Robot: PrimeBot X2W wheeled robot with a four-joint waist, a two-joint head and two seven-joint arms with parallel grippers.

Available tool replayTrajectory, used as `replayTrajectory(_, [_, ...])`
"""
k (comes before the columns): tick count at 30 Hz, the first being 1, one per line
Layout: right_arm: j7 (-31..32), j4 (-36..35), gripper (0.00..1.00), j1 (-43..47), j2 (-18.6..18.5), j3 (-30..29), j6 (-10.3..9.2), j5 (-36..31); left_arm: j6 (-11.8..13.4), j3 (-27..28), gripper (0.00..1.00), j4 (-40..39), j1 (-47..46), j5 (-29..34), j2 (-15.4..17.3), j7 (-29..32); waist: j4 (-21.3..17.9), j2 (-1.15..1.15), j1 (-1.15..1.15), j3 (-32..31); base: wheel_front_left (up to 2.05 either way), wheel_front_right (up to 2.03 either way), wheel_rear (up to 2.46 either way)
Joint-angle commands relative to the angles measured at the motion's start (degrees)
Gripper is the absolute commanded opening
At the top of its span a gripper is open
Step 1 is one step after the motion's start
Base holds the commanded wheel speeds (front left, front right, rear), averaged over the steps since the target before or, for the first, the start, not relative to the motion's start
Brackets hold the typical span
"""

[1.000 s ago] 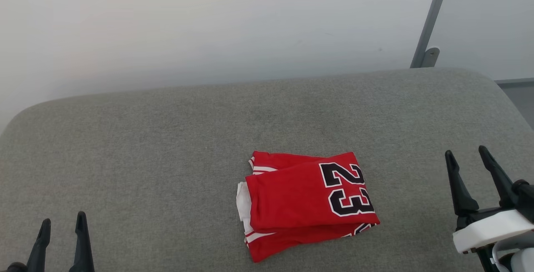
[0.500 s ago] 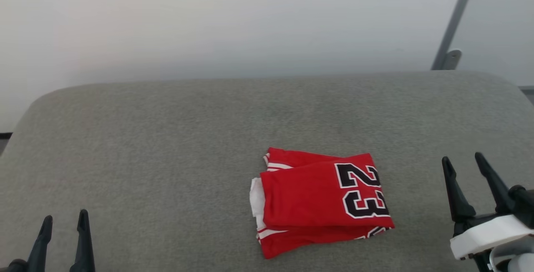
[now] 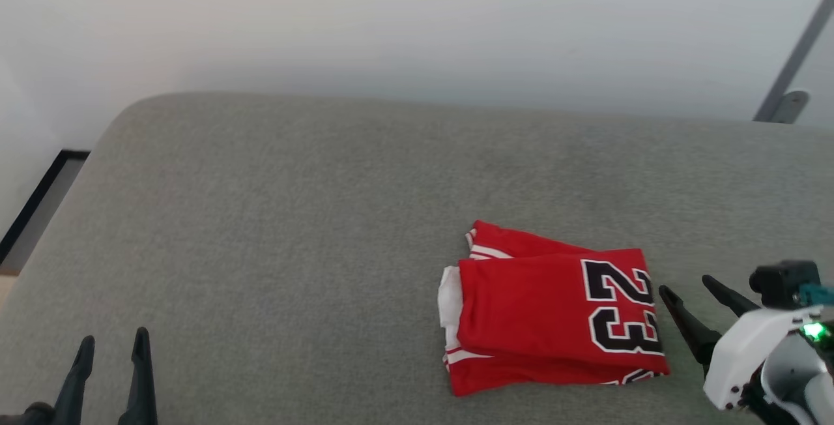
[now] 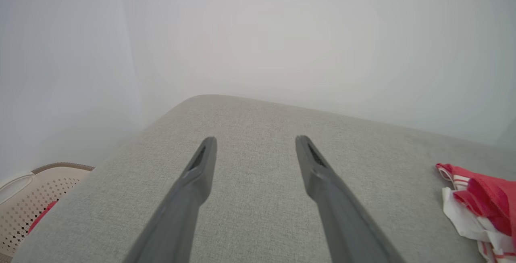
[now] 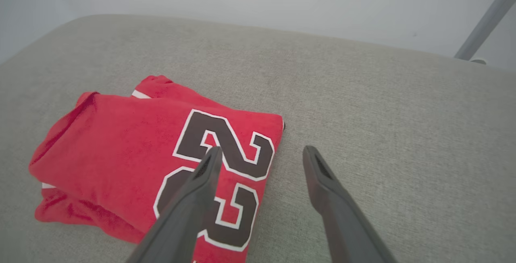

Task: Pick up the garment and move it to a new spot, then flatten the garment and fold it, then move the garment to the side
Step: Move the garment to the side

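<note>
The red jersey (image 3: 554,311) lies folded in a compact rectangle on the grey cushioned surface (image 3: 293,216), its black 23 facing up at the right end and white lining showing at the left end. My right gripper (image 3: 685,287) is open just off the jersey's right edge, fingers pointing toward it. From the right wrist the jersey (image 5: 121,154) lies ahead and left, and my gripper (image 5: 260,150) hangs just right of its numbered edge. My left gripper (image 3: 112,341) is open and empty at the lower left, far from the jersey (image 4: 479,202).
A pale wall rises behind the cushion. A grey metal post (image 3: 791,63) leans at the back right. Dark floor edging (image 3: 39,203) shows past the cushion's left end. A perforated beige basket (image 4: 32,198) with something red inside sits below the cushion's left side.
The camera has swung left, shifting the whole scene rightward. My right gripper has turned and moved in toward the jersey's right edge. The jersey keeps its place, but my left gripper has moved a little.
</note>
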Motion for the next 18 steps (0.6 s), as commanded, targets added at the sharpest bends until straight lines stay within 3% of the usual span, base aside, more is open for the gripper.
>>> replayTrajectory(1, [2.67, 0.05, 1.0, -1.35, -1.02, 0.76, -0.03, 1.17, -0.13, -0.28, 1.0, 0.04, -0.95, -0.42, 0.11, -0.29, 1.46, 0.0, 0.0, 1.23, 0.0, 0.0, 0.0])
replayTrajectory(12, [23.03, 1.8, 1.0, -7.89, -5.71, 3.21, -0.03, 5.87, -0.13, -2.42, 1.0, 0.86, -4.72, -1.28, -0.84, -0.29, 5.52, 0.0, 0.0, 6.54, 0.0, 0.0, 0.0])
replayTrajectory(18, [31.45, 5.17, 1.0, -10.71, -3.75, 3.88, -0.03, 8.82, -0.13, -3.61, 1.0, 1.44, -7.02, -1.26, -2.13, -0.29, 7.12, 0.0, 0.0, 8.53, 0.0, 0.0, 0.0])
